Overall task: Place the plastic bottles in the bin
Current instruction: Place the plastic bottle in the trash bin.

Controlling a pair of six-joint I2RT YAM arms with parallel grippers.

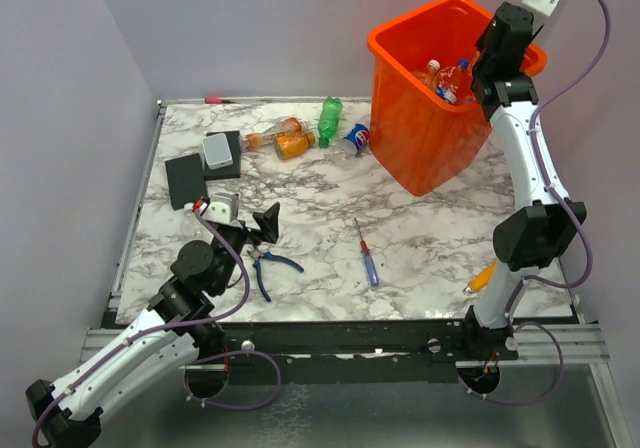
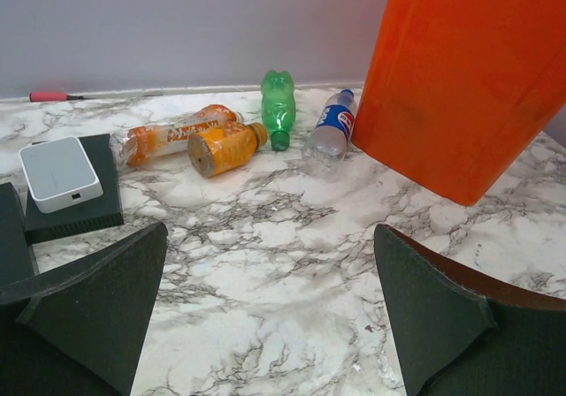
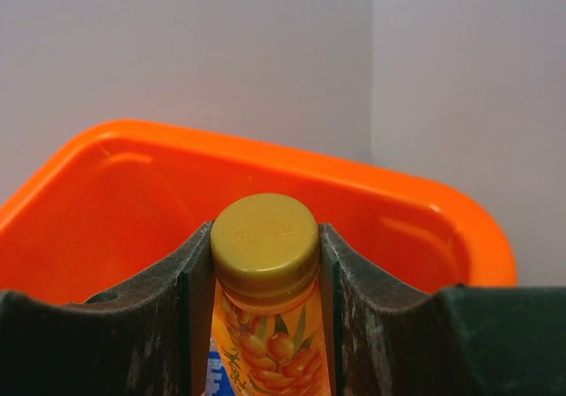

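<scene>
Held bottle [image 3: 265, 308]: orange drink, yellow cap, label with berries. The right jaws are clamped on its neck just under the cap. It hangs above the open mouth of the bin [image 1: 420, 153], inside the rim line, not yet released.

Bin stands at the far right of the counter [image 1: 330, 288], close to the far and right walls. A few bottles already lie inside [image 1: 450, 78]; the count is hidden by the rim and the arm.

Left on the counter, a cluster at the far edge, left of the bin:
- long orange bottle [image 1: 268, 134]
- short orange bottle [image 1: 294, 145], touching or just beside the long one
- green bottle [image 1: 330, 118]
- blue-label clear bottle [image 1: 356, 139], just beside the bin's wall

Judgement: one drop in hand and at least four to go. A small orange thing [image 1: 482, 276] by the right arm's base cannot be identified.

Left jaws stand wide apart, holding nothing, high above the counter at the near left and facing the cluster.

Room: you have bare marble between the left jaws and the cluster. Pliers [image 1: 266, 264] and screwdriver [image 1: 367, 258] lie nearer, well apart from the bottles. Black block with white box [image 1: 221, 153] sits just left of the long orange bottle, so that side is tight. The blue-label bottle leaves little room against the bin.
</scene>
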